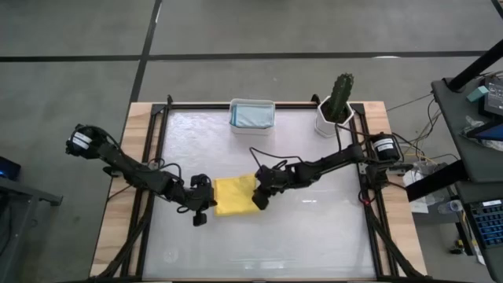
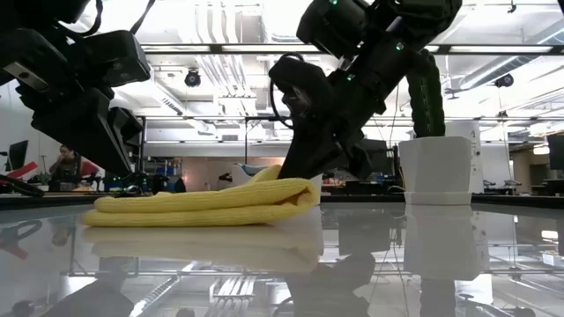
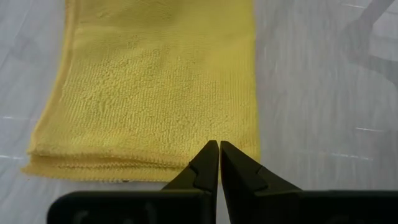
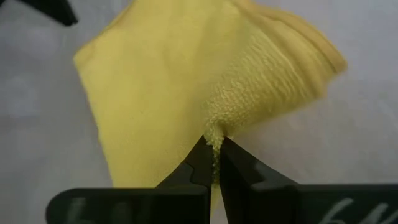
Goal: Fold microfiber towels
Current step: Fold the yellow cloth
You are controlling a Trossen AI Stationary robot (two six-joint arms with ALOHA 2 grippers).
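The right gripper [image 4: 213, 148] is clamped on one edge of the folded yellow microfiber towel [image 1: 234, 195], which lies mid-table on the glossy white table surface [image 1: 314, 236]. The left gripper [image 3: 219, 155], fingers pressed together and holding nothing, sits at the towel's opposite edge. A white rectangular plastic tub [image 1: 252, 115] containing a pale blue-grey cloth [image 1: 251, 115] stands at the far edge.

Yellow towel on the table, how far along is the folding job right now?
Done: the yellow towel already lies in folded layers, and a pale blue towel sits in the white tub. In hand: the right gripper pinches the yellow towel's edge; the left gripper is shut beside it. Left: finishing this fold.
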